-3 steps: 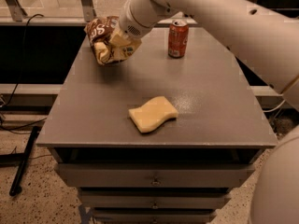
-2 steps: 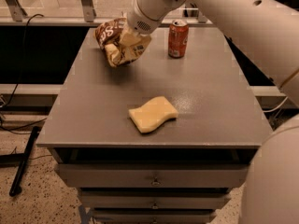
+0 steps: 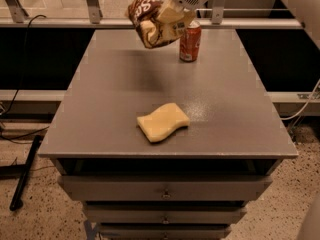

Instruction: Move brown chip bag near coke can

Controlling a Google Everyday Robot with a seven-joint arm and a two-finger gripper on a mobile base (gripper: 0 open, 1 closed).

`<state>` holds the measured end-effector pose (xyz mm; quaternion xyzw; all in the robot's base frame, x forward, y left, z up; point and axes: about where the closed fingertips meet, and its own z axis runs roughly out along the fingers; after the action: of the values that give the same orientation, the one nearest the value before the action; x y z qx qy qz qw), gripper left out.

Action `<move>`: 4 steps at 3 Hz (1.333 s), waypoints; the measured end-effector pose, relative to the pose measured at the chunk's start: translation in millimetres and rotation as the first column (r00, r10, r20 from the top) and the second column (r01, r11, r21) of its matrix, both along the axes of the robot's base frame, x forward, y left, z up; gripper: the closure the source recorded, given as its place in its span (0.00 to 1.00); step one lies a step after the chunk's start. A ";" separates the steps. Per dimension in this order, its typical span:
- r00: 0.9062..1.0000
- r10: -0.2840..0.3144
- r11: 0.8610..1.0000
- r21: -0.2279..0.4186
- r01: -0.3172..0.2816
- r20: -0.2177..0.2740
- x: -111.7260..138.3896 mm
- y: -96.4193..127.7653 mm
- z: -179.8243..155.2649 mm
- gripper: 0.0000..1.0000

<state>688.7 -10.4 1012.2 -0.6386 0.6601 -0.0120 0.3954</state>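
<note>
The brown chip bag (image 3: 150, 19), dark brown with pale yellow ends and white lettering, hangs crumpled in the air above the far part of the grey table (image 3: 125, 84). My gripper (image 3: 172, 20) is shut on the bag's right side and holds it clear of the surface. The coke can (image 3: 190, 43), red-orange with a silver top, stands upright on the far right of the table, just right of and below the bag. The bag's right edge almost overlaps the can's top.
A plain yellow wavy sponge (image 3: 163, 122) lies near the table's front middle. The table has drawers (image 3: 165, 188) under its front edge. A black cable (image 3: 22, 89) and a dark pole lie on the floor at the left. A railing runs behind the table.
My gripper has lifted the chip bag higher and carried it to the right, closer to the can. The can and sponge have not moved.
</note>
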 end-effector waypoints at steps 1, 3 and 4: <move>0.993 -0.102 0.995 0.030 0.100 0.064 1.9 -56.0 37.3 1.00; 0.948 -0.306 0.949 0.101 0.298 0.080 9.7 -159.3 56.8 1.00; 0.930 -0.363 0.927 0.123 0.354 0.054 11.1 -190.8 44.3 1.00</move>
<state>699.8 -201.2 1056.4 -0.4832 0.7497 -0.0714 0.4464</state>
